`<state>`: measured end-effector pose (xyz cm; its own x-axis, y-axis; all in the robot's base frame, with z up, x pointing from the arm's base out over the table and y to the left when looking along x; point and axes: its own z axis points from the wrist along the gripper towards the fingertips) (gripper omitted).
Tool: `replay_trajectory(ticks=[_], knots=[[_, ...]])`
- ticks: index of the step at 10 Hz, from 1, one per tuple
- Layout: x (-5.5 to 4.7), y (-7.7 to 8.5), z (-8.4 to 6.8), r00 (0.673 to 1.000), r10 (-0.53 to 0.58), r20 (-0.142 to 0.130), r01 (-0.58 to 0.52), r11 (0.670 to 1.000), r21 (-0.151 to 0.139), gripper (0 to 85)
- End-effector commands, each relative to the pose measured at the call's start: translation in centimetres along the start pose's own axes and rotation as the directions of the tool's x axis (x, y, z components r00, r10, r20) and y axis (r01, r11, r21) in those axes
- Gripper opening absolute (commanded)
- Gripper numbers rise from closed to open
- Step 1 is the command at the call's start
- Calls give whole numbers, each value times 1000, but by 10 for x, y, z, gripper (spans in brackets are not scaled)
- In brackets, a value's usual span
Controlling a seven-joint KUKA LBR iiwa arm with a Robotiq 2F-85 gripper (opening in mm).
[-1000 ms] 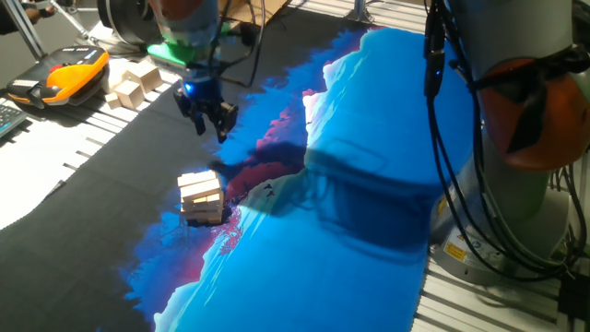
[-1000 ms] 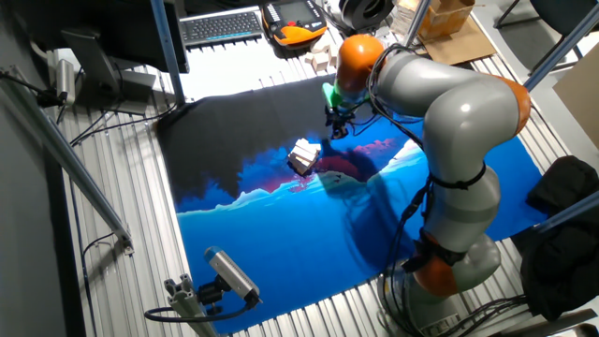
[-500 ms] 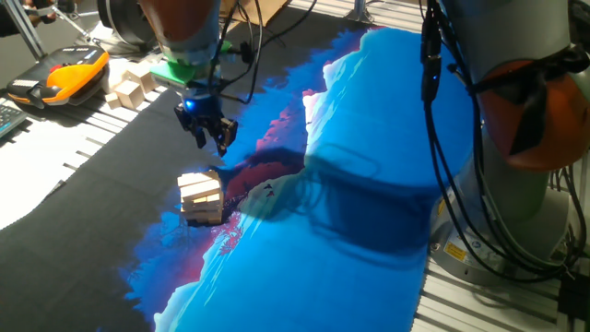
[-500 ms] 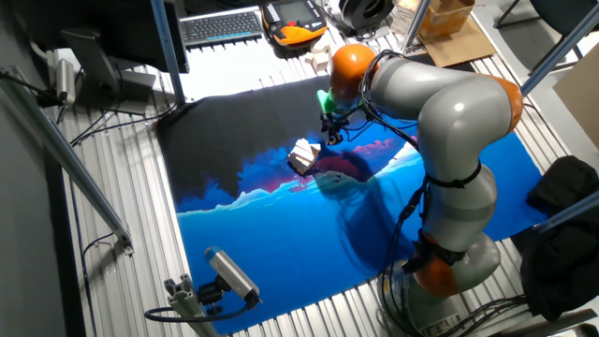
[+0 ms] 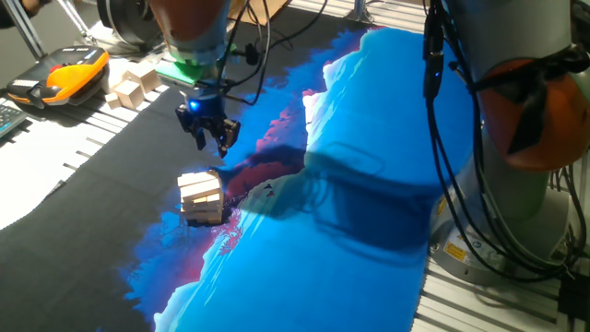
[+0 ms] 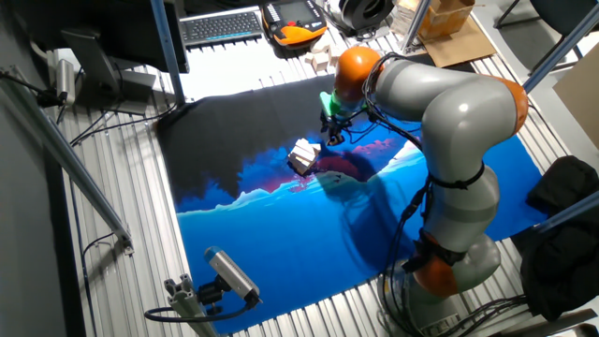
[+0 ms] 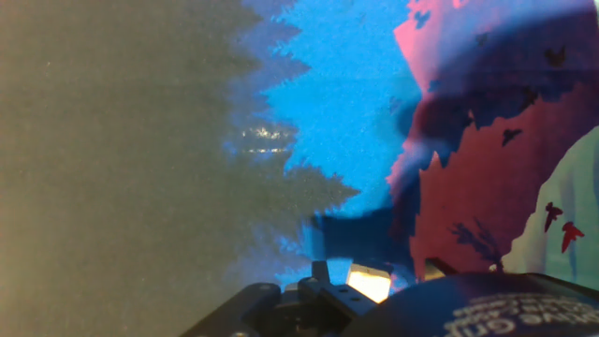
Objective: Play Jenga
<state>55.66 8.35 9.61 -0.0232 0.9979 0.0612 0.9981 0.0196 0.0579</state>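
The Jenga tower is a short stack of pale wooden blocks standing on the mat where black meets blue; it also shows in the other fixed view. My gripper hangs above the mat just behind the tower, clear of it, with its fingers pointing down, apart and empty. It also shows in the other fixed view, just right of the tower. In the hand view a pale patch, likely the tower's top, shows at the bottom edge, partly hidden by the gripper body.
A cluster of loose pale wooden blocks and an orange-black handheld device lie at the table's back left. A keyboard lies beyond the mat. The arm's grey base stands at the mat's right side, with cables along it.
My gripper has come down a little and moved closer to the Jenga tower. The tower has not moved.
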Motion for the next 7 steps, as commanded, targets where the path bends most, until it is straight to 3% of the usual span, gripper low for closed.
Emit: replay_trajectory(ticks=[1, 3, 7], knots=[[0, 0, 0, 1000, -9, 15, 9, 1000, 18, 510], [0, 0, 0, 999, 5, 44, -7, 999, 42, 510], [0, 0, 0, 999, 23, 42, -25, 999, 33, 510]])
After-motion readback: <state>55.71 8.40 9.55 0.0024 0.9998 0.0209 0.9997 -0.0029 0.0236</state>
